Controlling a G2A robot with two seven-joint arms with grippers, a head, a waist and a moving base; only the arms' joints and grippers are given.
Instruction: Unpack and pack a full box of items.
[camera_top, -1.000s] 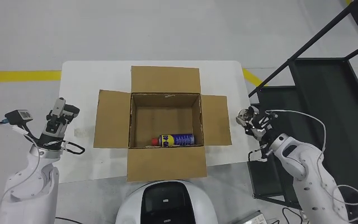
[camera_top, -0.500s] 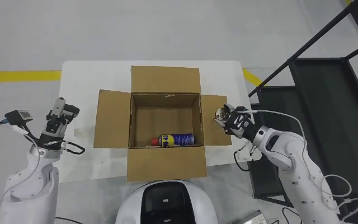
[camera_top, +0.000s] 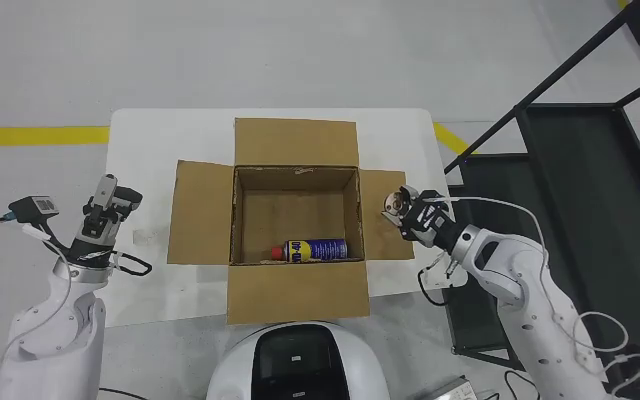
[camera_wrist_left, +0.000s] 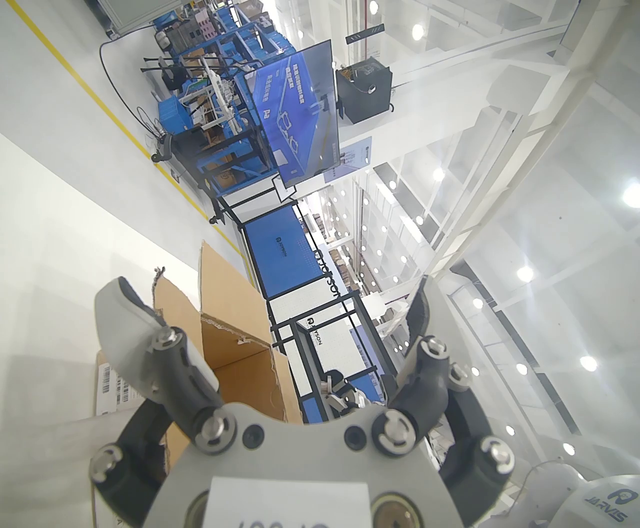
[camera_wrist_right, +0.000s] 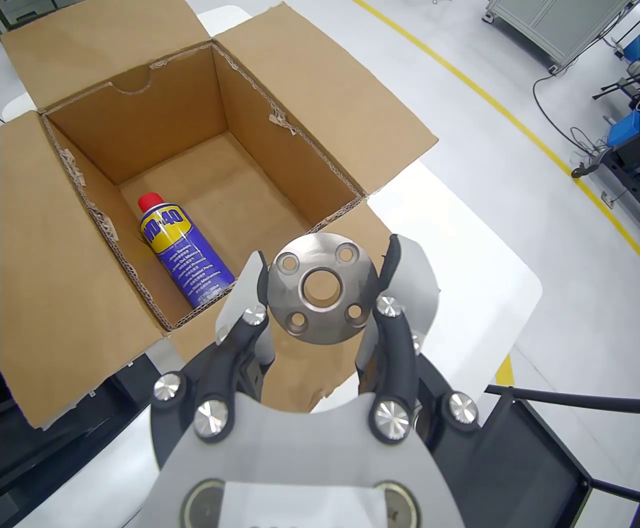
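The right fingers (camera_wrist_right: 405, 280) clamp a round steel flange (camera_wrist_right: 320, 287) by its rim, its lower edge in plain sight between them. Just beyond, inside the open cardboard box (camera_wrist_right: 280, 165), a blue spray can (camera_wrist_right: 182, 250) lies flat, its base clear of the fingers. The left fingers (camera_wrist_left: 125, 310) are spread wide and empty at the desk (camera_top: 140, 140) edge, partly covering the box.

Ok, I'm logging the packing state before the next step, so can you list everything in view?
Cardboard box: one, brown, flaps open, middle of the table.
Spray can: one, blue and yellow with a red cap, lying on the box floor by the wall nearest the robot.
Metal flange: one, silver, over the box's right flap.
Table: one, white.
Metal steps: one, black, right of the table.
Floor line: yellow, behind the table.
Left gripper: open, empty, at the table's left edge.
Right gripper: shut on the metal flange.
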